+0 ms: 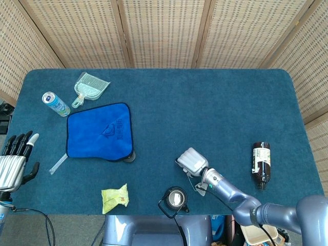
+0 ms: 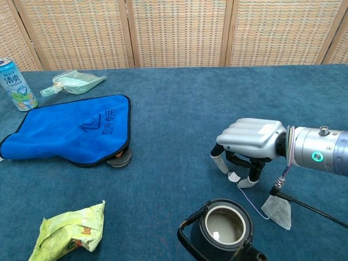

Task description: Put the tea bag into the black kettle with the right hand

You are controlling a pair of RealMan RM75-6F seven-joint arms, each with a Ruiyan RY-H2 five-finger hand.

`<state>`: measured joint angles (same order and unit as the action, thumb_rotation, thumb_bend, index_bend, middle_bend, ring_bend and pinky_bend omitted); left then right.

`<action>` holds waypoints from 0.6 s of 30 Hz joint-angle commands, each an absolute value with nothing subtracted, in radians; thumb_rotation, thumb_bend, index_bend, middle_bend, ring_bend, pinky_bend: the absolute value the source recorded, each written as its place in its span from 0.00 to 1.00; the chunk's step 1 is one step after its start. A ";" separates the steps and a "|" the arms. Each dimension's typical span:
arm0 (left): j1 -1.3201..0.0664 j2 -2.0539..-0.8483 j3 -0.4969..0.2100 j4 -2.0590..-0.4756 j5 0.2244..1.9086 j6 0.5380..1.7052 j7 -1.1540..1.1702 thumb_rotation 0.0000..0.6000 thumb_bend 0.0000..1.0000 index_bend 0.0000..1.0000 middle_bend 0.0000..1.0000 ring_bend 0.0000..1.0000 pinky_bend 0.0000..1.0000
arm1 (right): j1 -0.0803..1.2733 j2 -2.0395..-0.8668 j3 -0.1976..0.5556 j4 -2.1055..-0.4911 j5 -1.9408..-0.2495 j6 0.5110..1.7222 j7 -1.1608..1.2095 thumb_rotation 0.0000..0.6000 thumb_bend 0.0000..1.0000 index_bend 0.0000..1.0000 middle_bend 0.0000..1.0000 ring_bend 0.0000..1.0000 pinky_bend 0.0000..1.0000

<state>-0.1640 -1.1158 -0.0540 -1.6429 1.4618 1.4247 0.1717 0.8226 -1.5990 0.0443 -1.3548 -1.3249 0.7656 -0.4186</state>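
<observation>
R hand over tea bag string (kettle near).

We see the right hand w/ a silver-grey ribbed back shell, black inner links & pale fingertips. Its wrist is a brushed-metal cylinder w/ a small green LED, a screw on top, and a black cable trailing toward lower right. The forearm looks blue-grey. At lower left of the head view, the left hand: silver shell, black fingers, one white tip.
</observation>
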 commanded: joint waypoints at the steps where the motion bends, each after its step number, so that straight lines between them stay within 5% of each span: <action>1: -0.163 -1.115 -0.053 -1.642 1.462 1.426 0.170 1.00 0.48 0.03 0.00 0.00 0.00 | 0.823 -1.599 0.045 -1.355 -1.324 0.767 -0.418 1.00 0.35 0.55 0.88 0.85 0.89; 18: -0.157 -1.113 -0.052 -1.637 1.462 1.432 0.164 1.00 0.48 0.03 0.00 0.00 0.00 | 0.826 -1.607 0.041 -1.350 -1.317 0.769 -0.425 1.00 0.42 0.55 0.88 0.85 0.89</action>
